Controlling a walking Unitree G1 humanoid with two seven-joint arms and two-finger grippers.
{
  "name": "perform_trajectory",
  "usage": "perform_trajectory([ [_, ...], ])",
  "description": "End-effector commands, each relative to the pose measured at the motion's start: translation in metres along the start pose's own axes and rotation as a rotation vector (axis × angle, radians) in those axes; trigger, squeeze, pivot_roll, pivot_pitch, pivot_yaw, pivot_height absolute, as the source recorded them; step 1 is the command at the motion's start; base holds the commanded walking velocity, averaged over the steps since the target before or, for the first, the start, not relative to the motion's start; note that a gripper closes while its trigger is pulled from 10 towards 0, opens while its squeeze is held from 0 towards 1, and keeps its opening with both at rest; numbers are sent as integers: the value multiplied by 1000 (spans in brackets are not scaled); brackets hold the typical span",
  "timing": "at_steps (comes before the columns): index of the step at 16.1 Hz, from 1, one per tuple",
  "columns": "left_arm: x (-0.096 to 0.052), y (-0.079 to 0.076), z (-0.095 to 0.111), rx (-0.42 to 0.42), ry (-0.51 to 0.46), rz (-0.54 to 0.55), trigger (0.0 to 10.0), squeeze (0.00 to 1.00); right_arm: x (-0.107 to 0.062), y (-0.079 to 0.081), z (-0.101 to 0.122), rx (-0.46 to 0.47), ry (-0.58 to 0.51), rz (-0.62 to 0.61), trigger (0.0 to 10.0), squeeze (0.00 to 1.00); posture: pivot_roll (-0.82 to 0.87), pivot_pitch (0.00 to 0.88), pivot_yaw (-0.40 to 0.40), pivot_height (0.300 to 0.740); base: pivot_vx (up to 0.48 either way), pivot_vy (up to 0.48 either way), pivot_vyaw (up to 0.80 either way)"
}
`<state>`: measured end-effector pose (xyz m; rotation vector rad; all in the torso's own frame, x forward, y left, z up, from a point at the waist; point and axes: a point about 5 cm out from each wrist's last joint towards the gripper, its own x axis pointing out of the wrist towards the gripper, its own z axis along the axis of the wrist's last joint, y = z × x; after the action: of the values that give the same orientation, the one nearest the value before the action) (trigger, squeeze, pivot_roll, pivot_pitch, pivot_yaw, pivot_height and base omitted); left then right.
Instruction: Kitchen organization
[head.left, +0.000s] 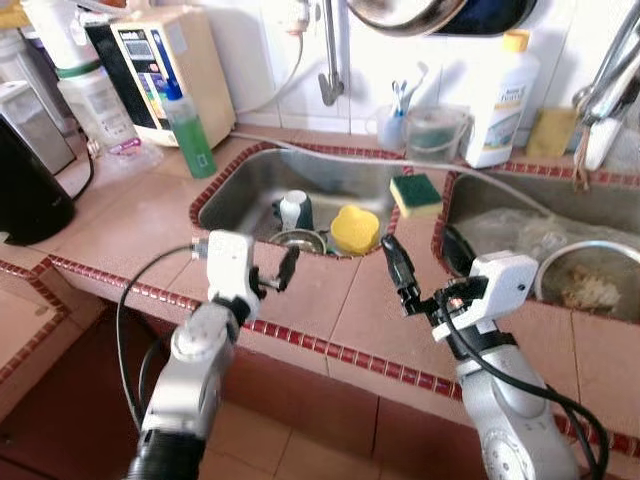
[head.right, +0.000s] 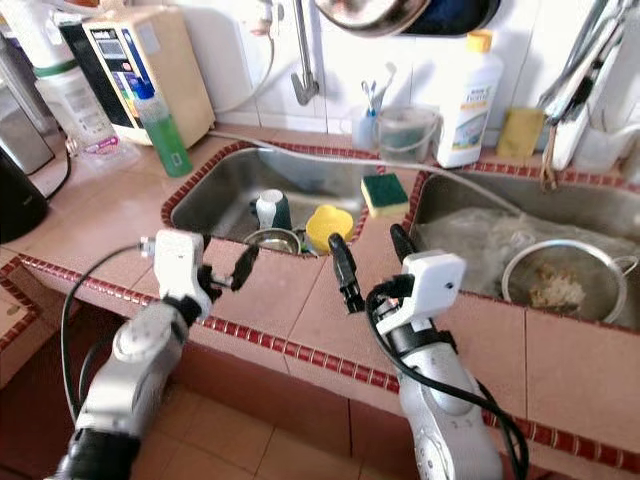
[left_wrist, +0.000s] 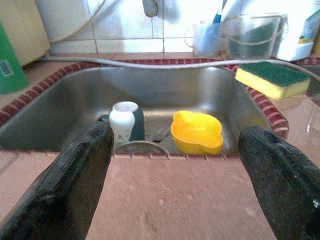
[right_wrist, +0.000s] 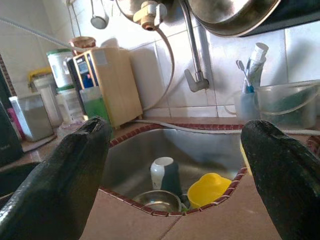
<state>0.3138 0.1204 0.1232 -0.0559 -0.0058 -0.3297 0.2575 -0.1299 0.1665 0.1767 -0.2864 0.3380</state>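
Observation:
The left sink (head.left: 240, 185) holds a yellow bowl (head.left: 355, 230), an upturned white and dark cup, and a metal bowl (head.left: 297, 241). On the divider between the two sinks lies a yellow-and-green sponge (head.left: 415, 193). My left gripper (left_wrist: 175, 185) hovers open over the tiled counter just in front of that sink, with nothing between its fingers. Over the counter near the divider, my right gripper (head.right: 372, 262) is open too, pointing toward the sink and holding nothing.
The right sink (head.left: 500, 205) holds a metal strainer (head.left: 590, 280) with food scraps. A green bottle (head.left: 190, 130), a water purifier (head.left: 170, 70) and a black kettle (head.left: 30, 190) stand at the left. A detergent bottle (head.left: 503, 100), a toothbrush cup (head.left: 392, 125) and a clear tub (head.left: 435, 130) line the back wall.

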Motion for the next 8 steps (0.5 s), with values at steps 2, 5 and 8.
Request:
perform_trajectory([
  [2, -5, 1, -5, -2, -4, 6, 10000, 0, 2, 0, -4, -12, -2, 1, 10000, 0, -257, 4, 113, 740, 0, 0, 0],
  [5, -8, 0, -7, -6, -12, 29, 10000, 0, -1, -1, -13, -16, 9, -12, 10000, 0, -240, 0, 86, 740, 0, 0, 0],
  [8, -10, 3, -7, 21, -21, 69, 10000, 0, -1, -3, -23, -15, 37, -27, 10000, 0, -212, 0, 52, 740, 0, 0, 0],
])
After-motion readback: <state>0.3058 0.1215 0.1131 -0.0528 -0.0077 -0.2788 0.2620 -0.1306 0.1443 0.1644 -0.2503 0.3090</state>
